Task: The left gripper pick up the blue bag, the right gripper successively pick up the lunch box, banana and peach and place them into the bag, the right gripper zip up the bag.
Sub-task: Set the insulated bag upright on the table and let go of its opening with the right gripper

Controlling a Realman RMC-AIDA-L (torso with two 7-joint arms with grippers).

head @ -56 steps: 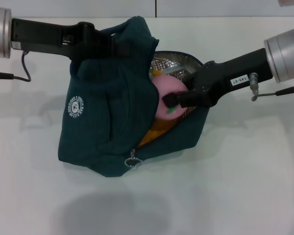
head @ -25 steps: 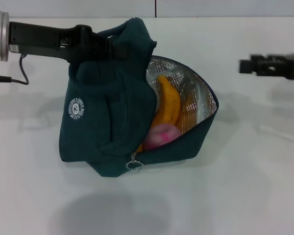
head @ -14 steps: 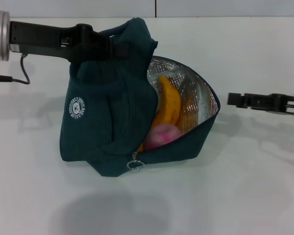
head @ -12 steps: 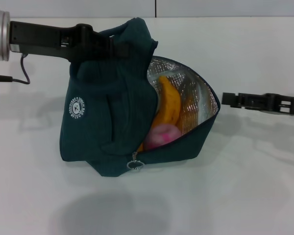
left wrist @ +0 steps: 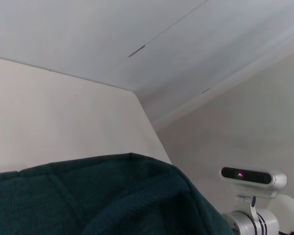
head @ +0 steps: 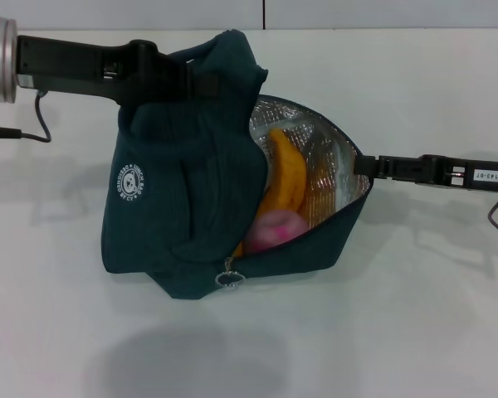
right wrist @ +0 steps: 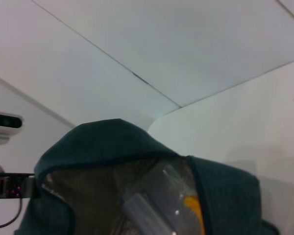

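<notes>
The blue bag [head: 183,191] stands open on the white table, its foil lining showing. My left gripper [head: 192,83] is shut on the bag's top fabric and holds it up. Inside lie the banana [head: 287,174] and, below it, the pink peach [head: 275,228]. The right wrist view shows the bag [right wrist: 103,144] with the clear lunch box [right wrist: 154,198] and a bit of banana [right wrist: 194,208] inside. My right gripper [head: 374,167] is seen edge-on, level with the bag's right rim and touching or nearly touching it. The metal zip pull [head: 225,279] hangs at the front seam.
The white table [head: 415,315] spreads around the bag, with a pale wall at the back. A black cable [head: 29,128] hangs from my left arm at the far left. The left wrist view shows only bag fabric [left wrist: 112,196] and my right arm's wrist camera [left wrist: 253,176].
My right gripper released the peach inside the bag, pulled out to the right, then moved back left to the bag's right rim. The peach has settled lower, beside the banana.
</notes>
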